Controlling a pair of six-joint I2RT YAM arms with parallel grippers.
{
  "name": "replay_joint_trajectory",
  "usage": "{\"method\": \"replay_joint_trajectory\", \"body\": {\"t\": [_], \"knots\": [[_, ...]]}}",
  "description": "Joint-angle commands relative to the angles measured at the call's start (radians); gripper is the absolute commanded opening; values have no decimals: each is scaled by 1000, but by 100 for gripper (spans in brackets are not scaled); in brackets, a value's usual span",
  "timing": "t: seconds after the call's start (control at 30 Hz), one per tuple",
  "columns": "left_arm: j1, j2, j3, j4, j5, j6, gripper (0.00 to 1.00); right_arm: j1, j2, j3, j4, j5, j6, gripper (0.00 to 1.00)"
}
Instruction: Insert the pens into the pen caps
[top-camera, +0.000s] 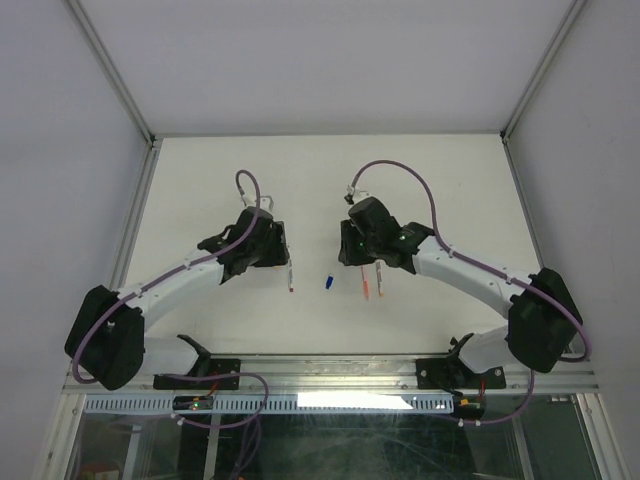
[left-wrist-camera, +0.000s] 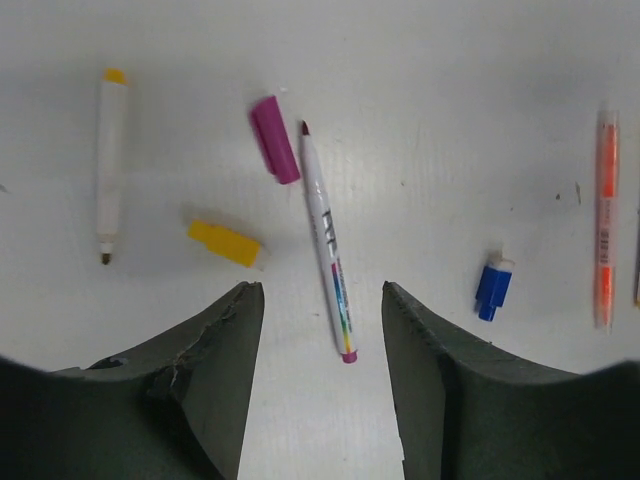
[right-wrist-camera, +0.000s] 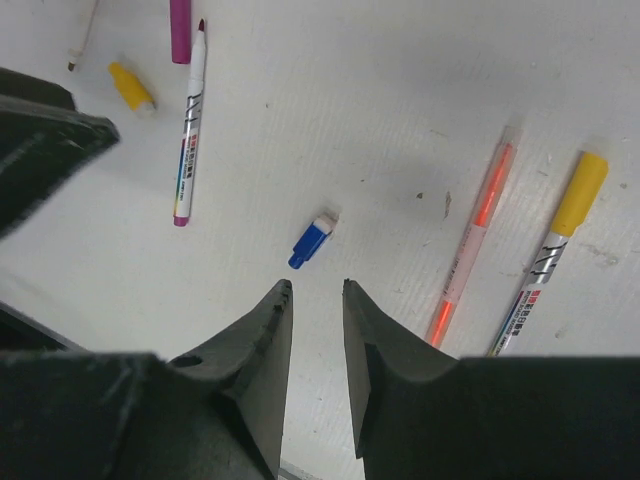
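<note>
My left hand (left-wrist-camera: 320, 292) gapes wide and empty over the tail of the purple-tipped pen (left-wrist-camera: 325, 235). My right hand (right-wrist-camera: 315, 290), narrow and empty, hovers just short of the blue cap (right-wrist-camera: 310, 243). I can't read the pen's print.

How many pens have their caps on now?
Done: one capped pen, yellow-topped. In hand: nothing; the left gripper and right gripper are open and empty. Still to do: the purple pen lies beside its purple cap, the yellow-ended pen apart from the yellow cap, and the blue cap is loose.
</note>
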Motion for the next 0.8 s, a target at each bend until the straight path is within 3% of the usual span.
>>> {"method": "replay_joint_trajectory", "body": {"t": [0.0,0.27,0.77], "knots": [[-69,63,44,70,-15,-89,51,1,-82,-5,45,45,25,29],[-134,204,90,60,-70,-151,45,-24,-139,-55,51,47,43,29],[-162,325,112,12,-105,-153,33,-47,-194,-67,48,34,48,29]]}}
